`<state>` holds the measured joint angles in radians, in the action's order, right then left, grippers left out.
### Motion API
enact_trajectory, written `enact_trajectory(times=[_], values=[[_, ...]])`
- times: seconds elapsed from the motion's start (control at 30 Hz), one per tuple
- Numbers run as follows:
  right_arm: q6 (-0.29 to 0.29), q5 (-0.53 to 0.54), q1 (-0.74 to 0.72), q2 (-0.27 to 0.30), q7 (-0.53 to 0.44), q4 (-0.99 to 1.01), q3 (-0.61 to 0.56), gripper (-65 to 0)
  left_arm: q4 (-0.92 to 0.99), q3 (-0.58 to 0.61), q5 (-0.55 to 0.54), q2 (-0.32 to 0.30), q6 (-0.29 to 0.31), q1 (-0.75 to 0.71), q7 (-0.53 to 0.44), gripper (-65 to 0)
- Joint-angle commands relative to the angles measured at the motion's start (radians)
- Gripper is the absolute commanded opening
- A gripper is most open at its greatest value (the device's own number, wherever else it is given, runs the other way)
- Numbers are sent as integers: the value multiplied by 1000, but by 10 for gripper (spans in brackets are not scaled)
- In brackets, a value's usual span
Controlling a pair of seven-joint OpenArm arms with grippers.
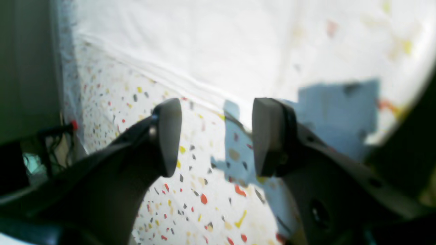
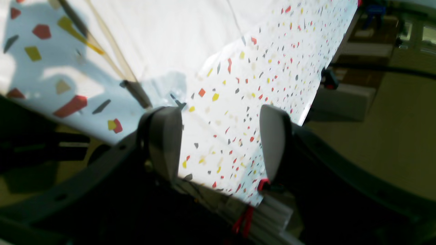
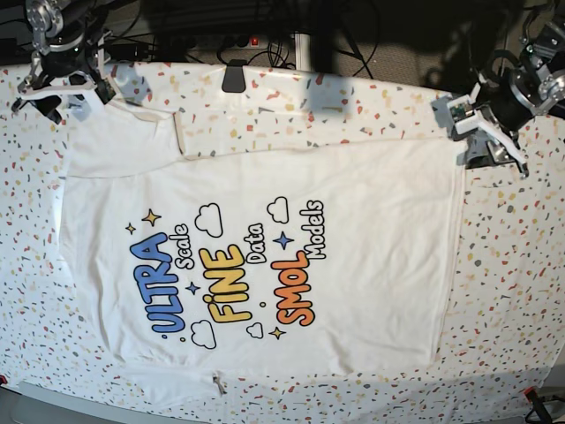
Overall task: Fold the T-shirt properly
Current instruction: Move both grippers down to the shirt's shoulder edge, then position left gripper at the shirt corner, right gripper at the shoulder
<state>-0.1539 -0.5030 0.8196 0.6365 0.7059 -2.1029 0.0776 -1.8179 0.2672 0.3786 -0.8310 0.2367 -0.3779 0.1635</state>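
Base view: the large white short-sleeved cotton T-shirt (image 3: pixel 265 256), printed with blue, yellow and orange lettering among clouds and stars, lies spread flat and print-up across the white table (image 3: pixel 512 291), whose cover is speckled with red, yellow and grey flecks. No fold has yet been made. The left hand (image 3: pixel 484 132) hangs at the shirt's far corner on the right of this view; the right hand (image 3: pixel 66 84) hangs at the far corner on the left, over a sleeve.

Left wrist view: the left hand (image 1: pixel 216 136) has its fingers (image 1: pixel 168 136) apart with nothing between them, above speckled cover just beside the shirt's hemmed edge (image 1: pixel 153 71).

Right wrist view: the right hand (image 2: pixel 218 143) is likewise spread and empty, poised over the table's corner, with the white cloth (image 2: pixel 163 41) lying further in.

Probable hazards: white cloth on a white cover gives poor contrast, so a hand may close on the cover instead of the shirt, or pinch both together. A grasp taking only the upper layer would likely let the lower one trail and wrinkle. Unequal lifting by the two hands would probably skew the fold line.
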Motion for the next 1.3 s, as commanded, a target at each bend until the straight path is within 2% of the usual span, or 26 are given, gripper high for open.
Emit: enact_trajectory(times=[0.0,0.23,0.43,0.57,0.6,0.67,0.77,0.87,0.9,0.93,1.03,1.27], values=[[5,-17,6,0,-6,-18,5,-288,-14,-10,-14,-17,-40,10,-6,-330],[5,-18,6,-27,-6,-18,5,-288,-15,-10,-14,11,-274,21,-6,-330],[5,-17,6,-27,-5,-18,5,-288,-15,-10,-13,35,-290,63,5,-330],[5,-17,6,-27,-4,-18,5,-288,-15,-10,-13,35,-280,103,11,-329],[5,-17,6,-27,-3,-18,5,-288,-15,-10,-13,35,-257,118,30,-325],[5,-17,6,-27,2,-18,5,-288,-15,-10,-14,35,-154,154,96,-323],[5,-17,6,-27,2,-18,5,-288,-15,-10,-14,35,74,222,179,-323],[5,-17,6,-27,2,-18,5,-288,-15,-10,-23,34,343,292,216,-323],[5,-17,6,-27,2,-18,5,-288,-15,-10,-63,28,415,313,217,-323],[5,-17,6,-27,2,-18,5,-288,-15,-10,-120,27,461,330,218,-323],[5,-17,6,-27,2,-18,5,-288,-14,-10,-227,28,461,342,218,-323],[5,-17,6,-27,1,-18,5,-288,-14,-10,-225,30,461,275,249,-324]])
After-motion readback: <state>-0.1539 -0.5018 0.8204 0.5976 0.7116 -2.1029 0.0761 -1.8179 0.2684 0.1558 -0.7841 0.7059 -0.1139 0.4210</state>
